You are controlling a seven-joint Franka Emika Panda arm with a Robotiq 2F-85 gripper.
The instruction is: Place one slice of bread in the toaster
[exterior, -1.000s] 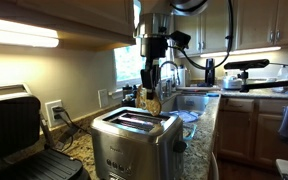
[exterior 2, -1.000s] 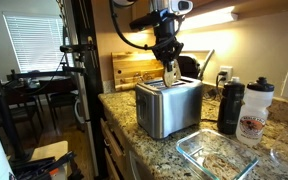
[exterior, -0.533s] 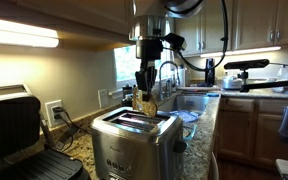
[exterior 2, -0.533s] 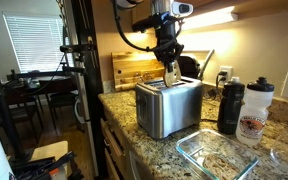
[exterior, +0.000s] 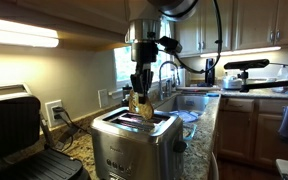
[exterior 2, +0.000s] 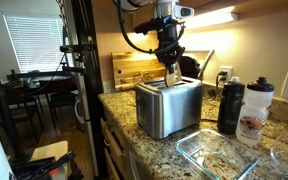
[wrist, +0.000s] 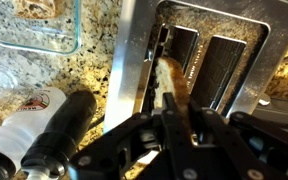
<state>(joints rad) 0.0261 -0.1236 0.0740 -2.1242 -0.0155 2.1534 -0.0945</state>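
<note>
The brushed-steel toaster (exterior: 134, 140) (exterior 2: 169, 105) stands on the granite counter, its two long top slots showing in the wrist view (wrist: 219, 65). My gripper (exterior: 141, 92) (exterior 2: 171, 68) (wrist: 177, 112) is shut on the slice of bread (exterior: 139, 103) (exterior 2: 172, 75) (wrist: 168, 80) and holds it upright just above the toaster's top. In the wrist view the tan slice hangs over the slot nearer the toaster's edge. The jaws hide its upper part.
A black grill press (exterior: 19, 135) stands beside the toaster. A glass dish (exterior 2: 216, 152) (wrist: 44, 25), a black bottle (exterior 2: 230, 106) (wrist: 69, 125) and a white water bottle (exterior 2: 255, 110) sit on the counter. A cutting board (exterior 2: 134, 70) leans at the back wall. A sink tap (exterior: 169, 75) stands behind.
My gripper has moved sideways over the toaster with the bread in it, toward the wall. The toaster has not moved.
</note>
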